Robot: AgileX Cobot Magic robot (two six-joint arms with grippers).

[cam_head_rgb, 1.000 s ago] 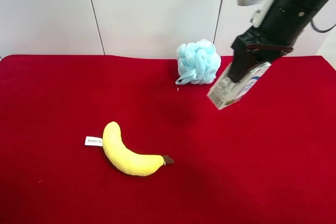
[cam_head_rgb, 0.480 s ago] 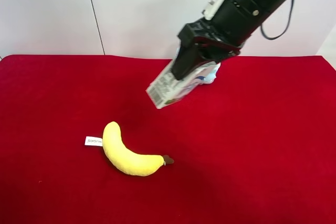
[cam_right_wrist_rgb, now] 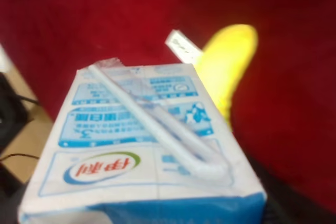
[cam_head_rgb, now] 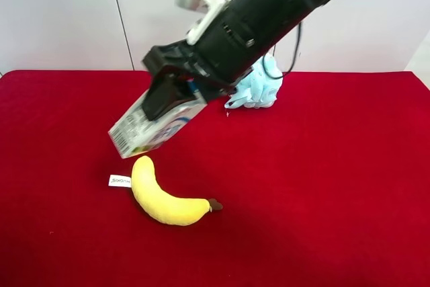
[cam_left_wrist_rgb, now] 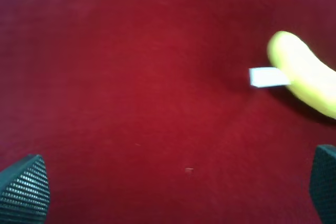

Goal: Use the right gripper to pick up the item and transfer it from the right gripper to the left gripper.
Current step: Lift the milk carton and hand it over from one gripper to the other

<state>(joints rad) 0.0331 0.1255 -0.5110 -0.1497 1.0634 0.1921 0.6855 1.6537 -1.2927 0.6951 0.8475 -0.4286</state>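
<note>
The right gripper (cam_head_rgb: 161,102), pinching the drink carton (cam_head_rgb: 149,128), has swung from beside the bath puff (cam_head_rgb: 262,91) to above the plush banana (cam_head_rgb: 164,199), off the surface (cam_head_rgb: 322,186); the left gripper (cam_left_wrist_rgb: 173,186) is spread; handover looks near.

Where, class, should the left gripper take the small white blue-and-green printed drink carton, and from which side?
Probably the white drink carton's free lower end, across its flat broad faces, approaching from that end: the black right gripper clamps the upper end, leaving the tilted lower half clear above the red cloth.
</note>
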